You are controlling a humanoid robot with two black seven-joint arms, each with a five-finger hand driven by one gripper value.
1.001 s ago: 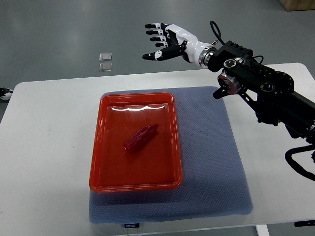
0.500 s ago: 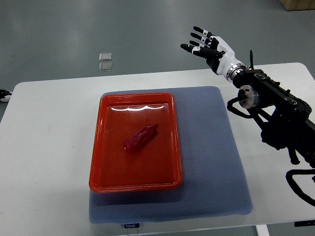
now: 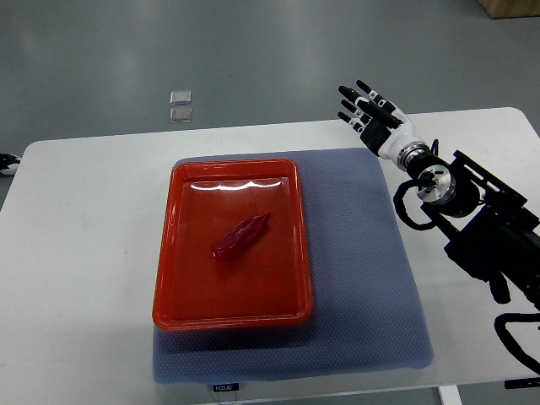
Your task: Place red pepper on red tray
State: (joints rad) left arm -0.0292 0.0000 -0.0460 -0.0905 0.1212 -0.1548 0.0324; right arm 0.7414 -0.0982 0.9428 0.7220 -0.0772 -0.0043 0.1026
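Since the earlier frame the right arm has swung back toward the table's right side, and the right hand (image 3: 376, 118) now sits above the far right corner of the blue mat (image 3: 363, 253), fingers (image 3: 359, 105) spread straight and holding nothing. Well to the left of those fingers and nearer the robot lies the red tray (image 3: 181, 314), resting on the mat. At its middle lies the red pepper (image 3: 240, 236), slanted, tip pointing toward the fingers' side. It looks light, smooth-skinned and somewhat slippery, firm yet bruisable; the thicker lower-left end would give the best hold. Placement appears done.
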